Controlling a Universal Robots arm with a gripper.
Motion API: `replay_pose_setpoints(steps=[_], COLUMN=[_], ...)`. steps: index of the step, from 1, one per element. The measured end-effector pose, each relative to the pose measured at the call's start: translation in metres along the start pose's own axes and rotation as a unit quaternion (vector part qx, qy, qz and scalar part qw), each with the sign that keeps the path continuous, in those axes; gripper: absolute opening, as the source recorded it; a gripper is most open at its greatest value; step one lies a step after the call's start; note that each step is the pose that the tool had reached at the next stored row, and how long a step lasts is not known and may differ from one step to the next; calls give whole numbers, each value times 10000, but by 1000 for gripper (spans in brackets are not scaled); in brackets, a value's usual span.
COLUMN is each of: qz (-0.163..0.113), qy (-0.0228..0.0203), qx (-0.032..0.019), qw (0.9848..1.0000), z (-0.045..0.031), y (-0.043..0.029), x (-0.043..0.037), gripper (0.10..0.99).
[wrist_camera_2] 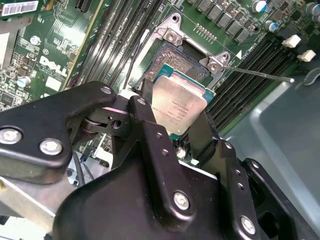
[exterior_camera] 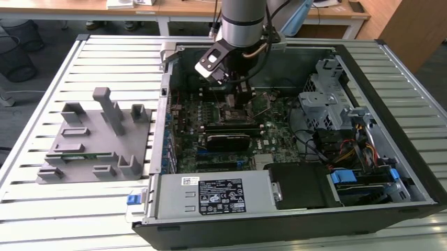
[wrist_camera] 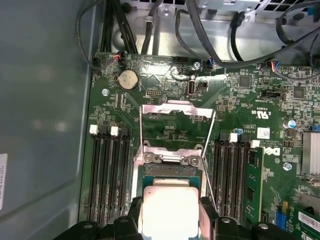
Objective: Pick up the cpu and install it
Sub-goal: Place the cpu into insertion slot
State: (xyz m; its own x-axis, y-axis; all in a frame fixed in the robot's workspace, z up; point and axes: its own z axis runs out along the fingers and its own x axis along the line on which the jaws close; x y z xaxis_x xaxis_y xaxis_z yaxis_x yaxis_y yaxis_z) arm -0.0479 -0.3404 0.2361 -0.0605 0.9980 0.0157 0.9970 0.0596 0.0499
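Inside the computer case (exterior_camera: 279, 227) at the exterior view's upper middle, the pincer (wrist_camera_2: 174, 119) grips the cpu (wrist_camera_2: 179, 102) by its edges over the open socket (wrist_camera_2: 167, 57) on the motherboard (wrist_camera: 240, 115).

cpu (wrist_camera_2: 179, 100) edges behind gripper (wrist_camera_2: 174, 122)

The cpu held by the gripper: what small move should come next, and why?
Probably a slow, level descent. The gripper is shut on the cpu, which hangs over the open socket with the retention frame lifted clear. The cpu is apparently not yet seated.
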Motion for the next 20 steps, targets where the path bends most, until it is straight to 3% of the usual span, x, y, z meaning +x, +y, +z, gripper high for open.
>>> replay_pose_setpoints(steps=[20], qz=[7], qy=[-1], qx=[-4], qw=[10000], z=[152], y=[-10], x=[-3], gripper=[529])
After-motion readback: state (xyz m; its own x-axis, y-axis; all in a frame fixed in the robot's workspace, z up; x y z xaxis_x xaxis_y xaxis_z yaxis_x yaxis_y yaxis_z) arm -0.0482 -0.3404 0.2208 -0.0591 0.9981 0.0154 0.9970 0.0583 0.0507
